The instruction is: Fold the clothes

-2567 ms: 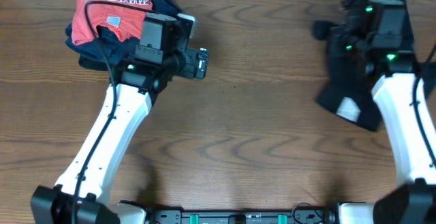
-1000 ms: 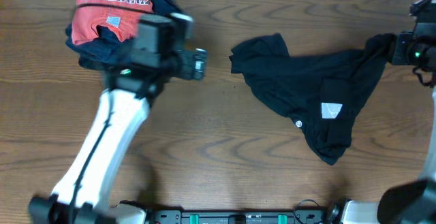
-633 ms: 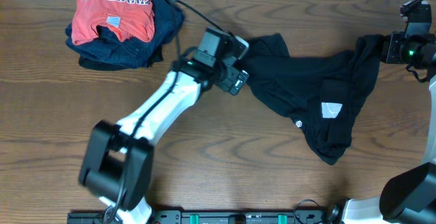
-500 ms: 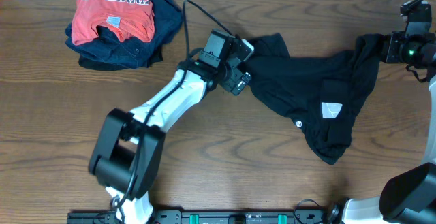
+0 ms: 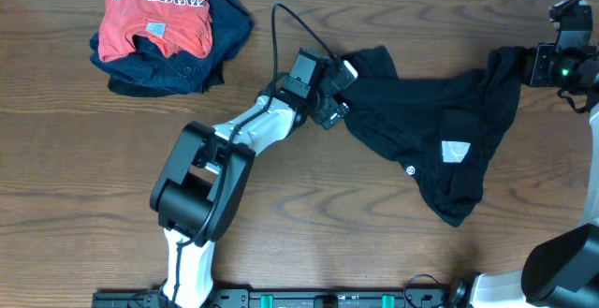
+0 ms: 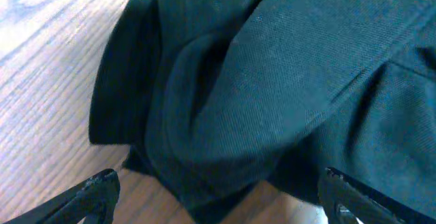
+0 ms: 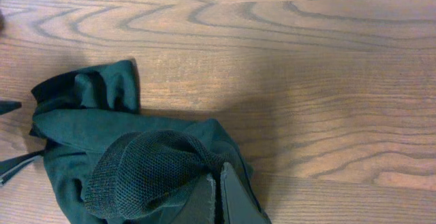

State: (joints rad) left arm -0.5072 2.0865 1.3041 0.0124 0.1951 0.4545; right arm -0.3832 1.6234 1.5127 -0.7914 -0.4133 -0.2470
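Wood-grain surface [image 5: 84,177] is carrying everything. The black shirt [image 5: 412,111] is lying crumpled right of centre. Over its left edge the left pincer [image 6: 218,195] is hovering, fingers spread wide. The right pincer [image 5: 526,65] is clamping its bunched right end. A red shirt [image 5: 154,13] is sitting on a navy garment [image 5: 168,72] in the far-left corner, well apart.

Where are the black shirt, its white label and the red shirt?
black shirt [image 5: 402,102], overhead view, on the spread middle of the fabric.
white label [image 5: 455,151], overhead view, on the label's centre.
red shirt [image 5: 131,20], overhead view, on the red fabric below the lettering.
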